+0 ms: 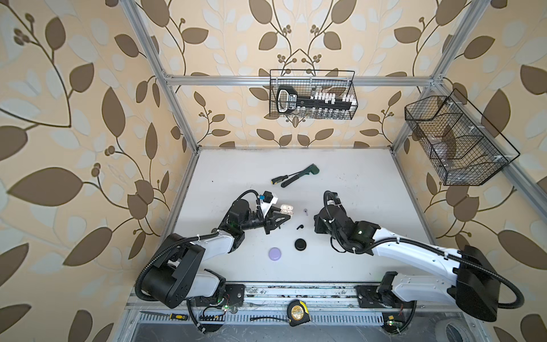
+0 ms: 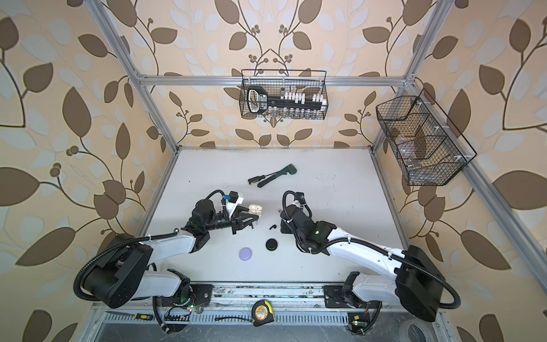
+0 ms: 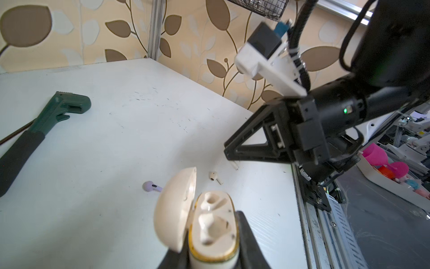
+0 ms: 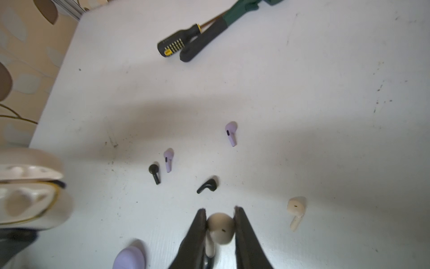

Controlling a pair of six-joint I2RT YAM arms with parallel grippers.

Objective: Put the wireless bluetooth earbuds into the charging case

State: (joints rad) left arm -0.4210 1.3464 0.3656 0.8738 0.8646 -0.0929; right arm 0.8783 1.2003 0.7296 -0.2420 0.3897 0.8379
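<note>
Right wrist view: the right hand (image 4: 220, 215) pinches one white-cream earbud (image 4: 220, 229); loose on the tabletop (image 4: 302, 93) lie two lilac-grey earbuds (image 4: 231, 132), two black earbuds (image 4: 154, 173) and a second white-cream earbud (image 4: 295, 210). Both top views hide this grip under the right arm (image 1: 340, 225) — only one black earbud shows whole in both. The left hand (image 3: 213, 252) clamps the open charging case (image 3: 215, 223), near frame centre in both top views. Tape measure (image 1: 298, 312) label — too small to read

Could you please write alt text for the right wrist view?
The jaws of the right gripper pinch a cream earbud over a white table. Beyond lie another cream earbud, two black earbuds, two lilac earbuds and an open cream charging case.
</note>
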